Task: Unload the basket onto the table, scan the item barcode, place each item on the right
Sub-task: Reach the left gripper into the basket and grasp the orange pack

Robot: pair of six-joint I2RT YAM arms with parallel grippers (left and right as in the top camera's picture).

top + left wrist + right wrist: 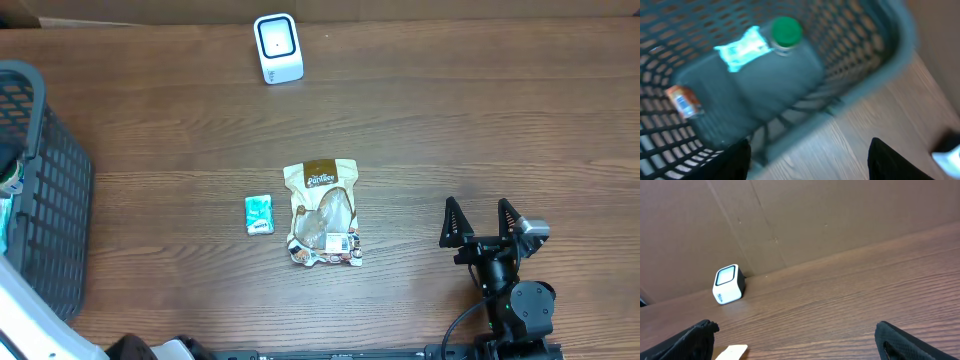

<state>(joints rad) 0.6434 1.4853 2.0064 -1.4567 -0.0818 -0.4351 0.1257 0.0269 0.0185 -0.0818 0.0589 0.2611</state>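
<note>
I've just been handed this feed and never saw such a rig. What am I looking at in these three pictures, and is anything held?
Two robot arms work at a table. The overhead picture looks straight down: a white scanner at the far edge, a snack pouch and a small teal packet mid-table, a mesh basket on the left. The other two come from cameras on each wrist. The left hand hangs by the basket, where a green-capped bottle lies; the right hand faces the scanner. Both are open and empty.

One scanner (278, 47), one pouch (323, 213), two teal packets (259, 214), one basket (55, 200).
</note>
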